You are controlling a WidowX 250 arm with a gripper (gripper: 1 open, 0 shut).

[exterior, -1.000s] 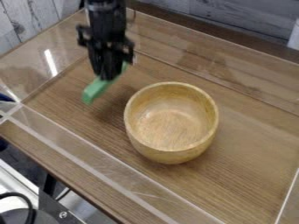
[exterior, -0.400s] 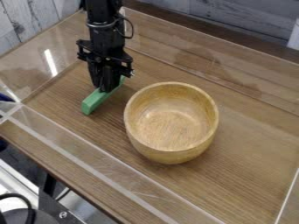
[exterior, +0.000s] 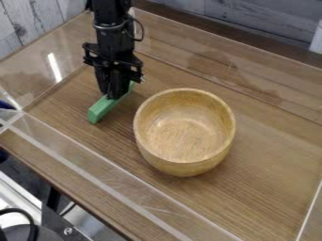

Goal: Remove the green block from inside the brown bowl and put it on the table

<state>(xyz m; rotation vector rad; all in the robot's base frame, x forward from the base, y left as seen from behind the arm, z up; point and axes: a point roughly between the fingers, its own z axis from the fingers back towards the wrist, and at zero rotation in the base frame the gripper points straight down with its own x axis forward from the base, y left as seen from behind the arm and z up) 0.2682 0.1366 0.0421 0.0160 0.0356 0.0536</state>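
I had the gripper (exterior: 116, 91) clamped on the green block (exterior: 104, 107), left of the brown bowl (exterior: 185, 129); releasing gently onto the table (exterior: 265, 85) seemed best.

You had the bowl (exterior: 185, 130) sitting on the table (exterior: 270, 89) a little right of the middle of the view, upright, its hollow holding nothing. Left of it, just beside its rim but apart from it, the block (exterior: 102, 107) lay flat on the tabletop, its long side running from the near left toward the far right. Your gripper (exterior: 116, 90) stood right over the block's middle, pointing straight down, fingers drawn in around that part, with the arm rising behind it toward the top left. The low walls (exterior: 75, 155) ran along the near edge in front of the block and bowl, and along the left side.
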